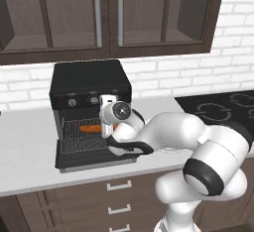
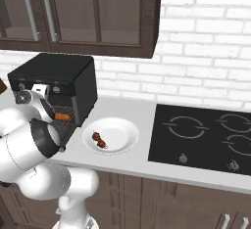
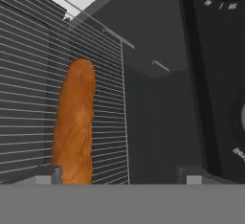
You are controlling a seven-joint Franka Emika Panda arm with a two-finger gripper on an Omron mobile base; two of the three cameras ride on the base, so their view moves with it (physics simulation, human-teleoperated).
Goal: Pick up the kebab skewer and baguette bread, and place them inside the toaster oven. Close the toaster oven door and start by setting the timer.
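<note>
My pincer (image 3: pixel 119 175) sits at the mouth of the toaster oven (image 1: pixel 91 82), jaws spread wide and pinching nothing. Just ahead of it the baguette bread (image 3: pixel 74 127) lies lengthwise on the wire rack (image 3: pixel 28 74), touching neither tip; I judge it set down there so the rack carries it. Below my pincer the toaster oven door (image 1: pixel 84 159) hangs open, leaving room to back straight out. Far off to my right, the kebab skewer (image 2: pixel 99 140) waits on the white plate (image 2: pixel 122 127) on the worktop (image 2: pixel 127 108).
</note>
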